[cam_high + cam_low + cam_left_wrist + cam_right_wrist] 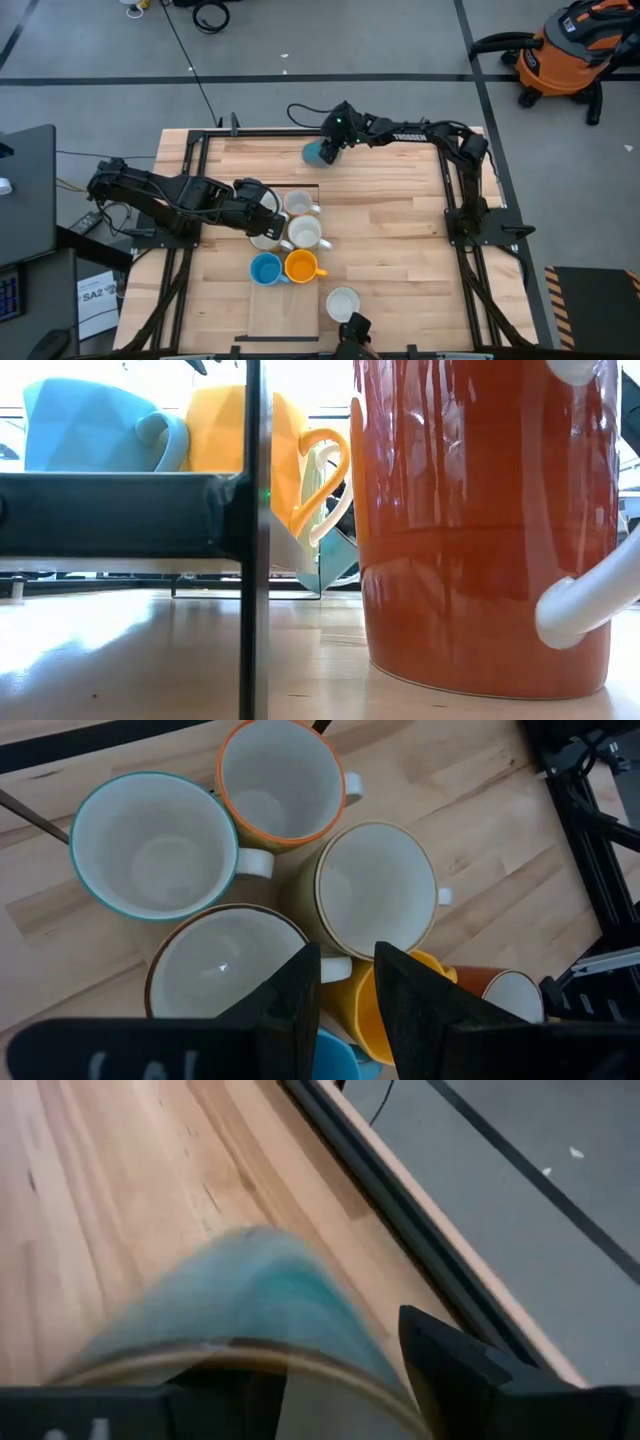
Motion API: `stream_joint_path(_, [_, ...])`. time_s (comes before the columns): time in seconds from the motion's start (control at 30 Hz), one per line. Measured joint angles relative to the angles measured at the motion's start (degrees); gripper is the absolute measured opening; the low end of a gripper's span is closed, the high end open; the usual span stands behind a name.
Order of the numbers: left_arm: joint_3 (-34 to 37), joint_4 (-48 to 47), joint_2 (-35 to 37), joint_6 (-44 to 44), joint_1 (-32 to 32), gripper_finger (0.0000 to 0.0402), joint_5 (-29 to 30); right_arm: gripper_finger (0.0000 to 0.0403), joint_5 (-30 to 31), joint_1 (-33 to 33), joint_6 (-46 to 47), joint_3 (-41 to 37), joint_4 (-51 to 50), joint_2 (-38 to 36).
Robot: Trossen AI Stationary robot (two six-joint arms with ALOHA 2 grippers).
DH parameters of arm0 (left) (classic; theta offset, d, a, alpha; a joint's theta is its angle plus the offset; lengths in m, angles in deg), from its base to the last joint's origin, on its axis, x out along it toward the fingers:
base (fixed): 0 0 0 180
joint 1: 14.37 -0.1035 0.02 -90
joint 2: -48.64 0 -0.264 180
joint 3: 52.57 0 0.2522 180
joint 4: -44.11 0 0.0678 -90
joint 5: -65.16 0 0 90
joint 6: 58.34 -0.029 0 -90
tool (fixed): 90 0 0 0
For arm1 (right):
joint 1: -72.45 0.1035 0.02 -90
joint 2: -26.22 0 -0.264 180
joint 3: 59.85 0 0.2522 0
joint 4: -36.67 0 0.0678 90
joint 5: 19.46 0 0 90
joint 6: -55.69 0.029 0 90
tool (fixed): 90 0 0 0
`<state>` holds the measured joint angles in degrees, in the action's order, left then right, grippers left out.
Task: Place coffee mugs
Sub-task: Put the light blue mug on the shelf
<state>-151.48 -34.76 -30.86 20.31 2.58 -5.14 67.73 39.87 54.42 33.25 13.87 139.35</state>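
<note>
Right end effector (322,150) part open around teal mug's rim, far worktop (400,230) edge. Left end effector (268,212) narrowly parted over mug cluster (300,232). Glazed ceramic: rigid, slick, chippable; grip rims.

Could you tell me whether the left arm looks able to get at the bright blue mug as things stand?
Probably yes: the left hand hovers over the mug cluster, and the bright blue mug stands just beyond it, top uncovered, though the orange mug crowds one side.

Two dark, jointed arms; the right arm (420,135) carries white lettering and a green light.
</note>
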Motion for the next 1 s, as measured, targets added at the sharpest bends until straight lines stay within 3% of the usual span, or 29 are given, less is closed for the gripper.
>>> stream_joint_path(0.3, [0.0, 0.0, 0.0, 0.0, 0.0, 0.0102, 0.0, 0.0141, 0.0, 0.0, 0.2, 0.1, -1.7, -0.2])
stream_joint_path(0.67, [0.0, 0.0, 0.0, 0.0, 0.0, 0.0102, 0.0, 0.0029, 0.3, 0.0, -0.6, 0.1, -4.5, -0.7])
stream_joint_path(1.0, [0.0, 0.3, 0.0, -1.5, 0.0, 0.0102, 0.0, 0.0032, 0.4, -0.1, -2.4, 0.1, -23.0, -12.0])
